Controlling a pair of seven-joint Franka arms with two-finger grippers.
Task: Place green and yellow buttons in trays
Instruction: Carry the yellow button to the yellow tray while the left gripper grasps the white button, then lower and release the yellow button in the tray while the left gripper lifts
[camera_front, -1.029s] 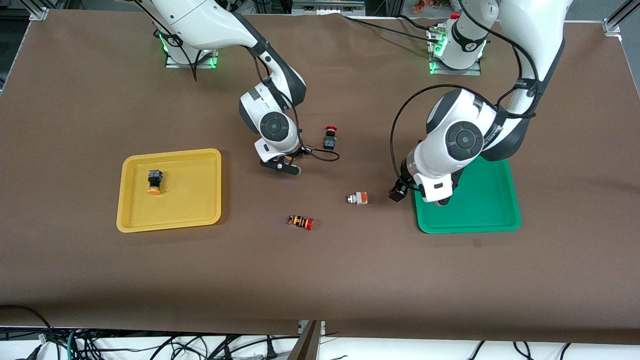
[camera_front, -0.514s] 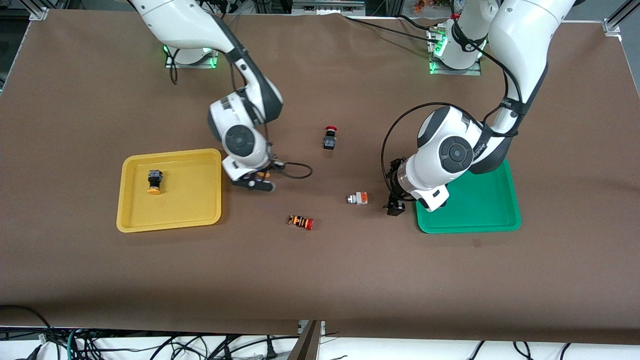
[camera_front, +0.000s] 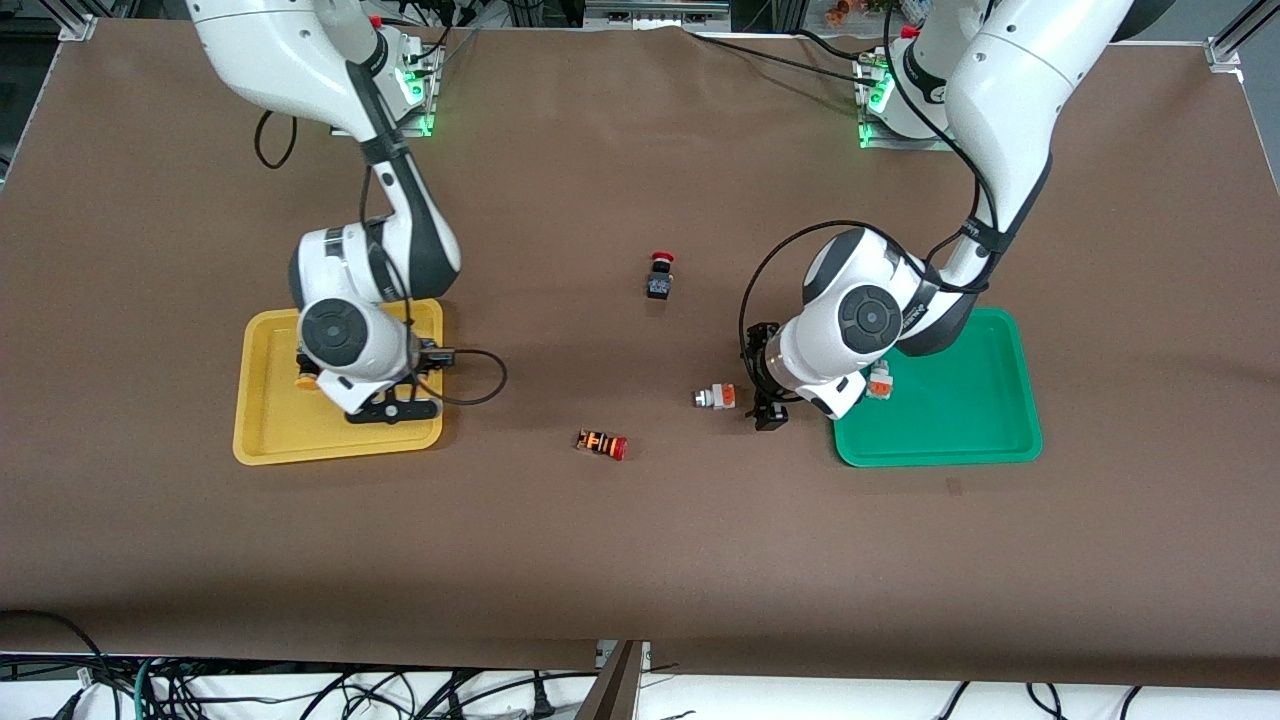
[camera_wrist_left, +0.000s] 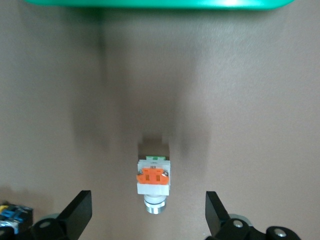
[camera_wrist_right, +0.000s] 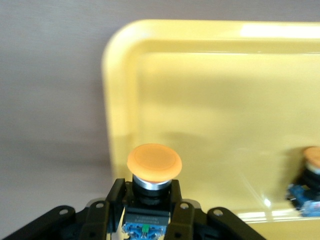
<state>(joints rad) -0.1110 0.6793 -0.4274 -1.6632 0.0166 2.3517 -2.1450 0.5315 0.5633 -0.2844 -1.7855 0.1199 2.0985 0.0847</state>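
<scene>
My right gripper (camera_front: 388, 404) is shut on a black-bodied button with a yellow-orange cap (camera_wrist_right: 154, 164) and holds it over the corner of the yellow tray (camera_front: 268, 440) nearest the table's middle. The tray also shows in the right wrist view (camera_wrist_right: 210, 100). A second yellow-capped button (camera_front: 304, 381) lies in that tray, partly hidden by the arm, and shows in the right wrist view (camera_wrist_right: 312, 175). My left gripper (camera_front: 764, 380) is open over a white-grey button with an orange mark (camera_front: 716, 397), which lies on the table between the fingers (camera_wrist_left: 153, 179). Another white-grey button (camera_front: 879, 383) lies in the green tray (camera_front: 960, 425).
A black switch with a red cap (camera_front: 659, 276) stands mid-table, nearer the robots' bases. An orange-and-black striped switch with a red cap (camera_front: 602, 443) lies nearer the front camera. The green tray's rim (camera_wrist_left: 160, 3) shows in the left wrist view.
My right gripper has carried the yellow-capped button from mid-table to over the yellow tray. My left gripper has moved off the green tray to over the white-grey button on the table.
</scene>
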